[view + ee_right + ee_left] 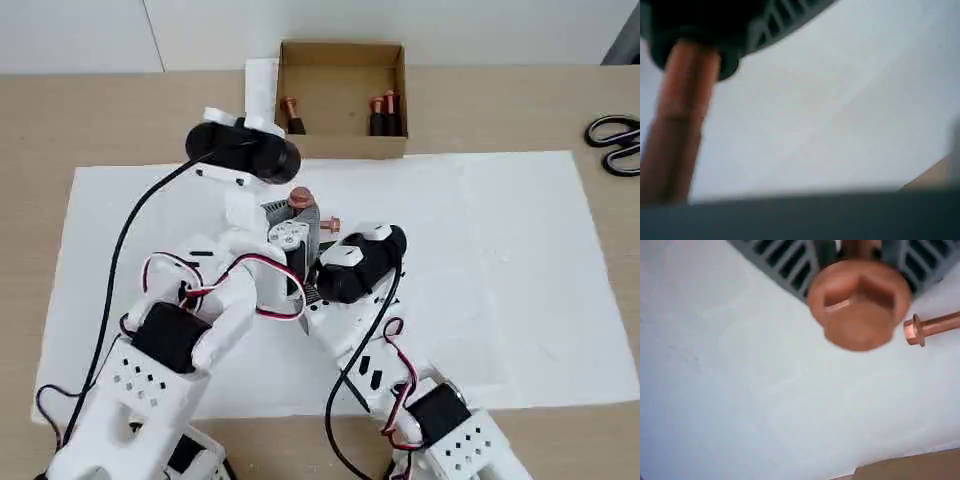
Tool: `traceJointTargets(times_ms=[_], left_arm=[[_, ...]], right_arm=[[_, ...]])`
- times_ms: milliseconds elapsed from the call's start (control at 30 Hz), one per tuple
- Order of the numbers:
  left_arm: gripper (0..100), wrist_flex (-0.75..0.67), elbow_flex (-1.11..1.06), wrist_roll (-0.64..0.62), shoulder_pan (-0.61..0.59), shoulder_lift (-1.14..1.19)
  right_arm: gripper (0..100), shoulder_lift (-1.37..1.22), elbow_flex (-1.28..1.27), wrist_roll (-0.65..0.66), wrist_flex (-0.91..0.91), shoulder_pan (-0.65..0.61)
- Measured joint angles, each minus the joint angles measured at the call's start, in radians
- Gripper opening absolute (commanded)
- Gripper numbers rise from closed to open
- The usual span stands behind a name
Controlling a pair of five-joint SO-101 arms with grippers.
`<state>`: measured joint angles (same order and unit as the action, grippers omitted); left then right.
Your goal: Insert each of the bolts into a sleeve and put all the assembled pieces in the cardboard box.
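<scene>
Both arms meet over the middle of the white paper (500,260). My left gripper (296,208) is shut on a copper bolt (300,197) whose wide head faces its wrist camera (858,305), between grey ribbed fingers (785,262). A second, smaller copper bolt (331,225) (932,326) lies sideways just beside it, at my right gripper (315,238). In the right wrist view a copper shaft (680,120) runs up into a black sleeve end (695,30). The cardboard box (343,148) stands beyond the arms and holds three black sleeves with copper bolt heads (385,112).
Black scissors (615,140) lie at the far right on the bare table. The paper right of the arms is free. A folded white sheet (260,85) leans at the box's left side. Cables hang along both arms.
</scene>
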<state>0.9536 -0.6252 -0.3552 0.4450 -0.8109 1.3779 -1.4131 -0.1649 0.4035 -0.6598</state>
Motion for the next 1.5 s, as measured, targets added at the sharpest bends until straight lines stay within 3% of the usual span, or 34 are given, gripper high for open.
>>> traceJointTargets(times_ms=[1500], left_arm=[[1,0.026,-0.097,-0.008,0.005,-0.021]], right_arm=[[0.3,-0.002,-0.006,-0.002,0.002,0.000]])
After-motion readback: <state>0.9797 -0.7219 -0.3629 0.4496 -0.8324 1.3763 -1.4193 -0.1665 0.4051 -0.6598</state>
